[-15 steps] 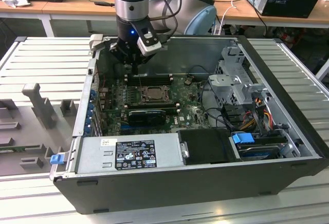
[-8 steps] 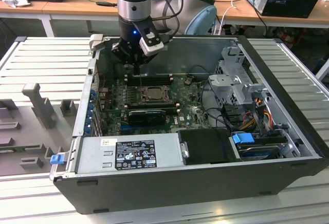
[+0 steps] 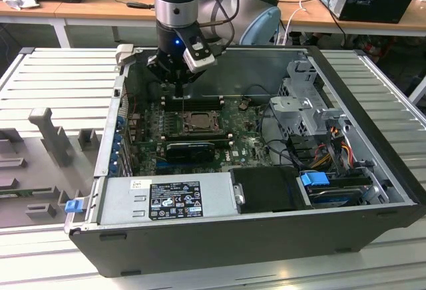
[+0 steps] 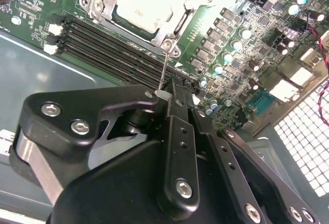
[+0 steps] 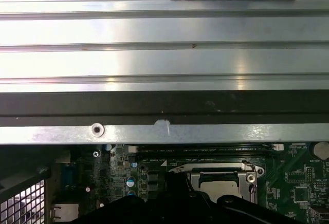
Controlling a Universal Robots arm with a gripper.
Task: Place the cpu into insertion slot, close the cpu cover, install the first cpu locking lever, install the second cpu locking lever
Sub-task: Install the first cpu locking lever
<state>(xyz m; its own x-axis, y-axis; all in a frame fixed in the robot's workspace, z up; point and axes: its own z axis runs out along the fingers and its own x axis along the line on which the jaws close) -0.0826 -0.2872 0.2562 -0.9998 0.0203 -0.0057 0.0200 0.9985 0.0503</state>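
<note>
Aluminium table [image 3: 60,70], ribbed, carries the open computer case [image 3: 266,240], which lies on its side. The green motherboard [image 3: 249,145] covers the case floor, and a power supply [image 3: 166,200] sits along the near wall in the exterior view. The gripper [image 3: 178,92] hangs low over the board, just beyond the far edge of the insertion slot [image 3: 198,121] as that view sees it.

Slot state, second wrist view: the cpu cover [image 4: 103,0] lies flat over the socket. The pale face of the cpu [image 4: 143,5] shows through its square opening. The chip is therefore seated in the slot with the cover down — the first two steps read as done.

The locking lever [image 4: 163,67] is a thin steel wire. It runs from the socket corner, across the memory slots [image 4: 113,44], to the fingertips. The fingers [image 4: 177,142] look pressed together with the wire's end at their tips, not between them. The contact patch is tiny, so I log this as an apparent touch.

Judgement: the step in hand is a locking lever, but I cannot tell which of the two. I also cannot tell whether the other lever is latched.

The wire is slim and likely springy — the contact must not slip. The swing has to follow the lever's hinge arc. Its end must tuck under the catch on the socket rim without scraping the memory slots.
</note>
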